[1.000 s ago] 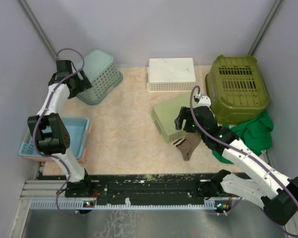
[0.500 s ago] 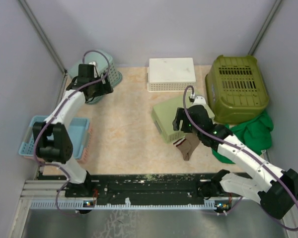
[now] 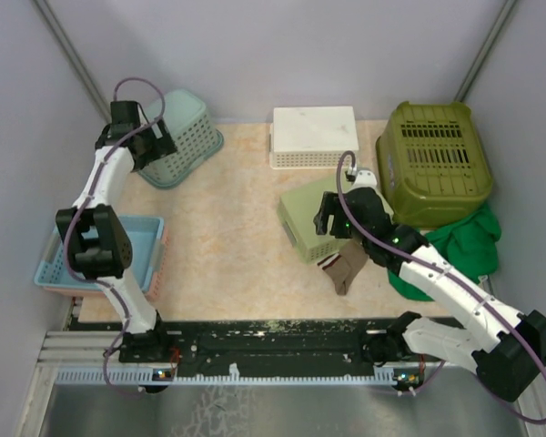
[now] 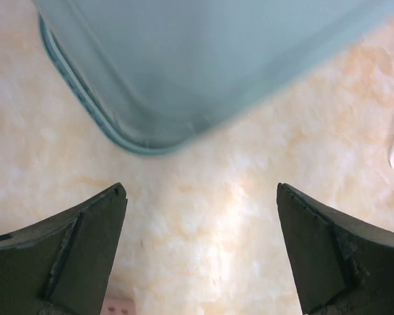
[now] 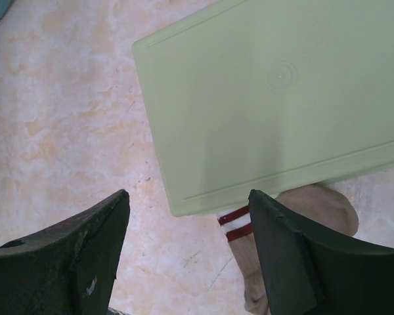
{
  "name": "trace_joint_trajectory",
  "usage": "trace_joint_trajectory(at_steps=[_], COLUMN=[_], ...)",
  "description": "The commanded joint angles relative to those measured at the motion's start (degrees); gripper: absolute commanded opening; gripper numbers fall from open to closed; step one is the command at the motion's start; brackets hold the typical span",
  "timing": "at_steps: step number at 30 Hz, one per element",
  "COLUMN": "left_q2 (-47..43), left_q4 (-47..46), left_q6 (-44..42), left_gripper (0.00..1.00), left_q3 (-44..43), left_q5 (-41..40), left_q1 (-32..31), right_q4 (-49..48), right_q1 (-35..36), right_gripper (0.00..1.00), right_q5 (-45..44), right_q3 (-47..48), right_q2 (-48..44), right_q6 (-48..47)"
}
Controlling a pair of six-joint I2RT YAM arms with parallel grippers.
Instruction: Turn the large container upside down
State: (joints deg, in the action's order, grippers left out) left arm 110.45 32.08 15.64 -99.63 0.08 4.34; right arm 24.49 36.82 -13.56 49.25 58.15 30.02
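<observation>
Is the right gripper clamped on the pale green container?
No, the right gripper hangs open above the pale green container, gripping nothing.

Even, soft light, faint shadows; left wrist view blurs the teal basket (image 4: 203,59) (close up).

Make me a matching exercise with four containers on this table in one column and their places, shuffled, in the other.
Things:
1 teal basket
2 white basket
3 olive crate
4 blue tray

Places, seen from the top camera:
A near left
B far right
C far left
D far middle

Pairs: 1-C, 2-D, 3-B, 4-A
</observation>
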Motion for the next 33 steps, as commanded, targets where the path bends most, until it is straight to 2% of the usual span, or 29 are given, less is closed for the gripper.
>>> trace_joint_trajectory(at_steps=[1, 7, 11, 15, 21, 25, 28, 31, 33], left_q2=[-14.0, -28.7, -38.0, -43.8, -41.7, -37.6, -32.0, -26.7, -24.2], left_q4=[1.4, 5.7, 10.3, 10.5, 9.8, 8.9, 14.2, 16.0, 17.0], left_q6=[3.9, 8.6, 13.7, 16.6, 22.3, 26.9, 33.4, 35.1, 36.5], left_gripper=[1.00, 0.99, 1.00, 1.00, 1.00, 1.00, 0.95, 0.89, 0.81], left_q3=[13.1, 29.4, 34.1, 38.7, 42.6, 40.4, 35.6, 32.8, 31.8], left_q5=[-0.2, -5.0, -12.5, -21.6, -27.1, -29.1, -33.2, -32.8, -31.2], left_q1=[-2.6, -5.4, -5.7, -5.8, -5.2, -3.2, -1.1, 1.1, 2.3], right_q4=[-1.9, -3.4, -4.6, -6.2, -6.7, -6.4, -5.3, -4.8, -4.4], right_q1=[-0.5, -0.5, -0.5, -0.4, -0.5, -0.5, -0.5, -0.5, -0.5], right_gripper=[0.73, 0.73, 0.73, 0.73, 0.73, 0.73, 0.73, 0.73, 0.73], right_q5=[0.4, 2.2, 3.7, 4.7, 5.4, 4.6, 3.9, 2.7, 2.3], right_q3=[2.7, 3.7, 3.8, 2.9, 1.7, 0.2, -0.6, -1.9, -2.6], right_q2=[0.6, 2.9, 4.5, 5.7, 5.5, 3.7, 2.1, 0.3, -0.5], right_q6=[-0.7, -1.2, -1.6, -1.6, -1.6, -1.6, -1.7, -1.7, -1.5])
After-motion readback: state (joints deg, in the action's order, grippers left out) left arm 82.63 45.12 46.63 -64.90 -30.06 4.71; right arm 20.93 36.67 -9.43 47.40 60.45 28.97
